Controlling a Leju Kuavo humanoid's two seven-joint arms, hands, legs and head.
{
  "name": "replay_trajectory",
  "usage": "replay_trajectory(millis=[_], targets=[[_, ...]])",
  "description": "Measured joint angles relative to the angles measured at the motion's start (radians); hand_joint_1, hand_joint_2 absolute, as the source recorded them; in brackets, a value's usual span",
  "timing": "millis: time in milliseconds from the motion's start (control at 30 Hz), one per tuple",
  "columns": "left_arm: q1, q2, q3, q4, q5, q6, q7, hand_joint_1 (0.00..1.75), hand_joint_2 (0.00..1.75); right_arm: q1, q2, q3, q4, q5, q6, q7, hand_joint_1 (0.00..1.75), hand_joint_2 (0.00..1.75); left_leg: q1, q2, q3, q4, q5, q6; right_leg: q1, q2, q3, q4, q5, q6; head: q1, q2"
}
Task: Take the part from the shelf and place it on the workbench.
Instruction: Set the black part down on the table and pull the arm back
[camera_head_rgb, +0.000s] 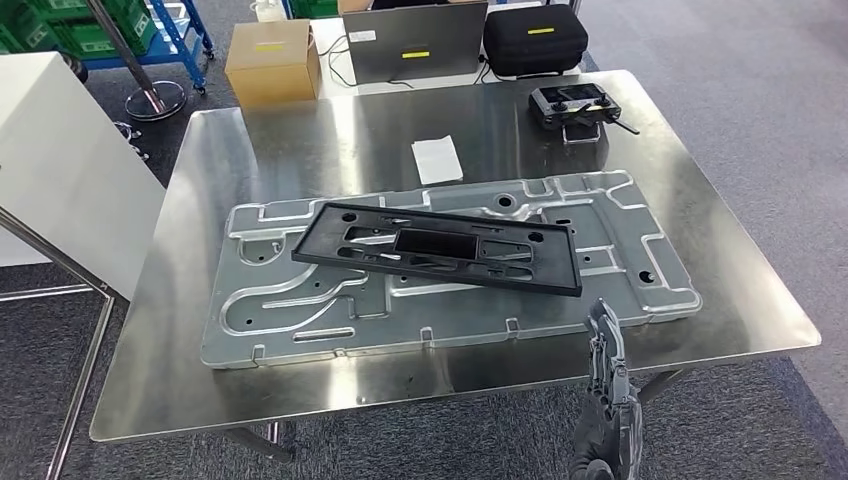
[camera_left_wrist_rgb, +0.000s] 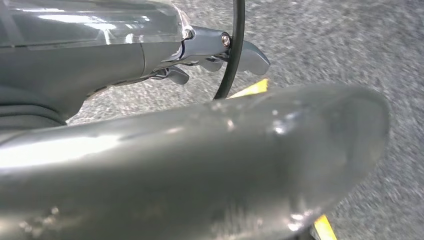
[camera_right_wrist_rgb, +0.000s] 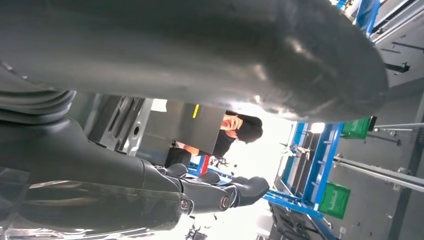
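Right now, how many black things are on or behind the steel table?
3. The black part lies on the metal panel; a controller sits at the table's far right; a black case is behind it.

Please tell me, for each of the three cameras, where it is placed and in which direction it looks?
Head view: high on the body, looking down at the workbench with the black part; right hand enters below.
Left wrist view: behind the left hand, looking down at the carpet floor.
Right wrist view: behind the right hand, facing blue shelves.
Shared: the head and right wrist views both show the right hand.
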Motion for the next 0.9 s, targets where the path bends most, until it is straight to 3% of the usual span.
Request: replay_trajectory(millis=[67,100,133,233,267,300,367,400,433,467,500,567,633,667,733,800,900], targets=[[-0.003,0.001,0.001,0.000,-0.001,0.002,0.009,0.00,0.00,0.000,0.000,0.000,0.000,0.001,0.000,0.001,0.00,0.00,0.002,-0.002,0.096,-0.150,0.047,-0.001,-0.003,0.001,-0.014,0.006,0.013,0.012,-0.001,0.000],[-0.003,0.002,0.002,0.000,-0.001,0.004,0.013,0.00,0.00,-0.001,0.000,0.000,0.000,0.001,0.000,0.002,0.00,0.00,0.000,-0.005,0.124,-0.201,0.060,0.003,-0.003,0.001,-0.017,0.006,0.020,0.019,-0.001,0.000],[-0.004,0.002,0.002,0.000,-0.003,0.006,0.017,0.00,0.00,-0.002,0.000,0.001,0.000,0.000,0.001,0.004,0.00,0.00,-0.002,-0.007,0.137,-0.229,0.063,0.009,-0.003,0.002,-0.019,0.006,0.027,0.027,-0.002,0.000],[-0.004,0.002,0.003,0.000,-0.009,0.016,0.029,0.00,0.00,-0.004,0.000,0.001,0.001,-0.004,0.009,0.010,0.00,0.00,-0.007,-0.008,0.119,-0.232,0.081,0.036,-0.004,0.004,-0.024,0.001,0.043,0.048,0.001,0.000],[-0.005,0.002,0.004,0.000,-0.012,0.019,0.031,0.00,0.00,-0.004,0.000,0.000,0.001,-0.005,0.012,0.012,0.00,0.00,-0.007,-0.005,0.109,-0.234,0.092,0.047,-0.005,0.005,-0.031,0.012,0.023,0.052,0.002,0.000],[-0.005,0.002,0.005,0.000,-0.015,0.021,0.034,0.00,0.00,-0.004,0.000,0.000,0.001,-0.006,0.013,0.013,0.00,0.00,-0.007,-0.002,0.097,-0.236,0.104,0.057,-0.006,0.006,-0.044,0.044,-0.017,0.054,0.003,0.000],[-0.006,0.002,0.007,0.000,-0.018,0.023,0.038,0.00,0.00,-0.004,0.000,0.000,0.002,-0.008,0.017,0.014,0.00,0.00,-0.011,0.002,0.068,-0.235,0.127,0.070,-0.004,0.006,-0.078,0.161,-0.124,0.055,0.007,0.000],[-0.006,0.003,0.008,0.000,-0.019,0.024,0.040,0.00,0.00,-0.005,0.000,0.000,0.003,-0.008,0.019,0.014,0.00,0.00,-0.016,0.004,0.054,-0.234,0.138,0.073,-0.002,0.006,-0.090,0.225,-0.158,0.055,0.008,0.000],[-0.006,0.003,0.009,0.000,-0.019,0.025,0.041,0.00,0.00,-0.005,0.000,0.000,0.003,-0.009,0.021,0.015,0.00,0.00,-0.020,0.005,0.039,-0.233,0.149,0.075,0.001,0.006,-0.092,0.269,-0.168,0.053,0.008,0.000],[-0.006,0.003,0.009,0.000,-0.020,0.025,0.043,0.00,0.00,-0.005,0.000,0.000,0.004,-0.010,0.024,0.015,0.00,0.00,-0.025,0.006,0.024,-0.232,0.160,0.076,0.005,0.006,-0.078,0.283,-0.154,0.048,0.008,0.000],[-0.006,0.003,0.010,0.000,-0.021,0.026,0.044,0.00,0.00,-0.006,0.000,0.000,0.004,-0.011,0.027,0.015,0.00,0.00,-0.031,0.006,0.010,-0.231,0.171,0.076,0.010,0.007,-0.045,0.259,-0.128,0.039,0.008,0.000],[-0.006,0.000,0.010,0.000,-0.022,0.027,0.046,0.00,0.00,-0.011,0.000,0.000,0.004,-0.012,0.032,0.017,0.00,0.00,-0.039,0.005,-0.012,-0.229,0.190,0.076,0.027,0.007,0.068,0.123,-0.095,0.010,0.007,0.000],[-0.006,-0.003,0.010,0.000,-0.023,0.028,0.047,0.00,0.00,-0.019,0.001,0.000,0.004,-0.012,0.037,0.021,0.00,0.00,-0.040,0.006,-0.021,-0.227,0.206,0.071,0.041,0.006,0.161,-0.013,-0.106,-0.013,0.006,0.000],[-0.007,-0.004,0.011,0.000,-0.023,0.029,0.047,0.00,0.00,-0.022,0.002,0.000,0.004,-0.012,0.041,0.024,0.00,0.00,-0.039,0.006,-0.024,-0.227,0.213,0.066,0.046,0.005,0.180,-0.047,-0.113,-0.019,0.006,0.000],[-0.008,-0.003,0.013,0.000,-0.023,0.030,0.047,0.00,0.00,-0.026,0.006,0.000,0.004,-0.012,0.047,0.030,0.00,0.00,-0.036,0.005,-0.029,-0.226,0.223,0.055,0.044,0.004,0.176,-0.063,-0.097,-0.023,0.007,0.000],[-0.007,-0.001,0.016,0.000,-0.024,0.030,0.049,0.00,0.00,-0.031,0.010,0.000,0.005,-0.012,0.055,0.038,0.00,0.00,-0.034,0.003,-0.046,-0.190,0.176,0.043,0.036,-0.001,0.158,-0.071,-0.072,-0.031,0.006,0.000],[-0.007,0.001,0.018,0.000,-0.029,0.031,0.052,0.00,0.00,-0.036,0.016,0.000,0.007,-0.012,0.066,0.044,0.00,0.00,-0.020,0.001,-0.091,-0.023,0.036,0.019,0.028,-0.005,0.110,-0.067,-0.036,-0.032,0.002,0.000]])
